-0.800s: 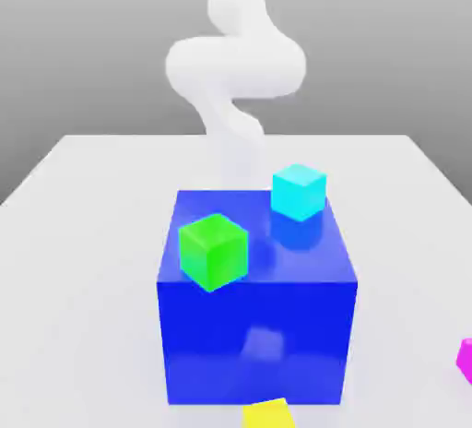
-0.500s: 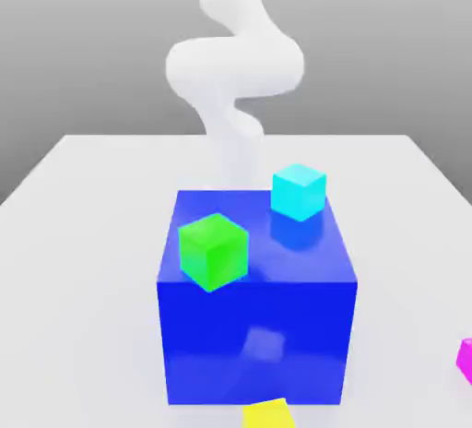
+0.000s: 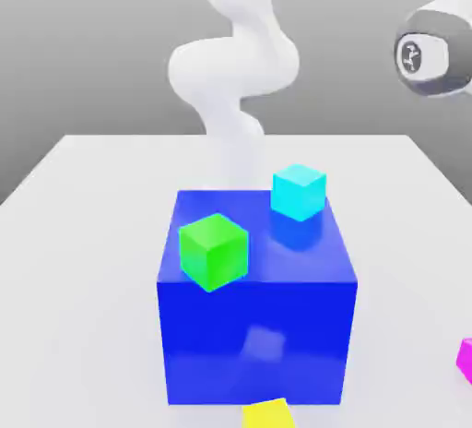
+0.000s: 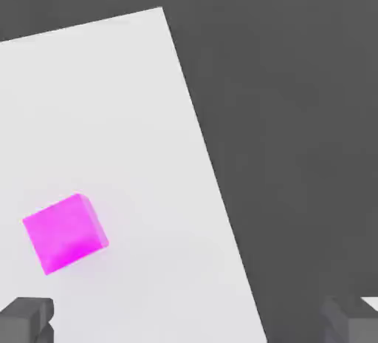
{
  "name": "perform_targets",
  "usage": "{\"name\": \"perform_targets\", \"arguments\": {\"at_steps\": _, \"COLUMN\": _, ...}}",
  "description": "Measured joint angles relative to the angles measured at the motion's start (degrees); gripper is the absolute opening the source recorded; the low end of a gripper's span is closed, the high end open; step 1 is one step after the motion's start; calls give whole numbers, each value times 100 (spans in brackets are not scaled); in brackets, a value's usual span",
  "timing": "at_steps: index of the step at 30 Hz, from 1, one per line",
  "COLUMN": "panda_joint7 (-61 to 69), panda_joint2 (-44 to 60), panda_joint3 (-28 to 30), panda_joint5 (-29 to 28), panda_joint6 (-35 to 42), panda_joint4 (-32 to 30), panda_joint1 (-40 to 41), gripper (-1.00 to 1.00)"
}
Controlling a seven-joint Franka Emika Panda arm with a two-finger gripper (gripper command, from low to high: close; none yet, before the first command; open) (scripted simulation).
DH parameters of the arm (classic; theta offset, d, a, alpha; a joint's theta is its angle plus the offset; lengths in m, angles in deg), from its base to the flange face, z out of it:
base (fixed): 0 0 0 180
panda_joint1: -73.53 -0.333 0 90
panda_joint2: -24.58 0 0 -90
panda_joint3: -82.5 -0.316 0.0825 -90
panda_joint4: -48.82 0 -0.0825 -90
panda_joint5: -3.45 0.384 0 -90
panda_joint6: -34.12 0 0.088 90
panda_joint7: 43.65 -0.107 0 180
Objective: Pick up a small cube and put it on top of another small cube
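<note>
1. Approach step: nothing is held; big blue block (image 3: 256,311) carries green cube (image 3: 214,251) and cyan cube (image 3: 299,191).
2. Magenta cube (image 4: 65,232) is seen on the white table (image 3: 92,260), at the exterior view's right edge.
3. Gripper (image 4: 188,319) is spread wide above it; centring and descent are judged next.

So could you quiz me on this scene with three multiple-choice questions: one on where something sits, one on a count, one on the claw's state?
1. Where is the green cube?
A. on the big blue block
B. on the white table
C. in the claw

2. How many small cubes sit on the blue block?
A. one
B. two
C. four

3. The claw is:
A. shut on the magenta cube
B. open and empty
C. shut on nothing

Answers: 1 A, it rests on the block's top; 2 B, green and cyan cube; 3 B, its fingers stand far apart, the magenta cube lying on the table.
</note>
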State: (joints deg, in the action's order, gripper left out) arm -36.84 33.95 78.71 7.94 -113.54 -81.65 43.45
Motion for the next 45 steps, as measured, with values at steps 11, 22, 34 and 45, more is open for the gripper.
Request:
{"name": "perform_targets", "arguments": {"at_steps": 11, "panda_joint7": 433, "panda_joint2": 2007, "panda_joint3": 4, "panda_joint5": -938, "panda_joint6": -1015, "panda_joint4": 203, "panda_joint1": -585, "gripper": -100}}
{"name": "perform_targets", "arguments": {"at_steps": 22, "panda_joint7": 591, "panda_joint2": 1137, "panda_joint3": -83, "panda_joint5": -775, "panda_joint6": -314, "panda_joint4": 25, "panda_joint1": -433, "gripper": -100}}
{"name": "perform_targets", "arguments": {"at_steps": 34, "panda_joint7": 1586, "panda_joint2": -1252, "panda_joint3": 721, "panda_joint5": -428, "panda_joint6": 1745, "panda_joint4": -272, "panda_joint1": 1164, "gripper": -100}}
{"name": "perform_targets", "arguments": {"at_steps": 45, "panda_joint7": 1936, "panda_joint2": -2665, "panda_joint3": 1526, "panda_joint5": -833, "panda_joint6": 2590, "panda_joint4": -841, "panda_joint1": 2102, "gripper": -100}}
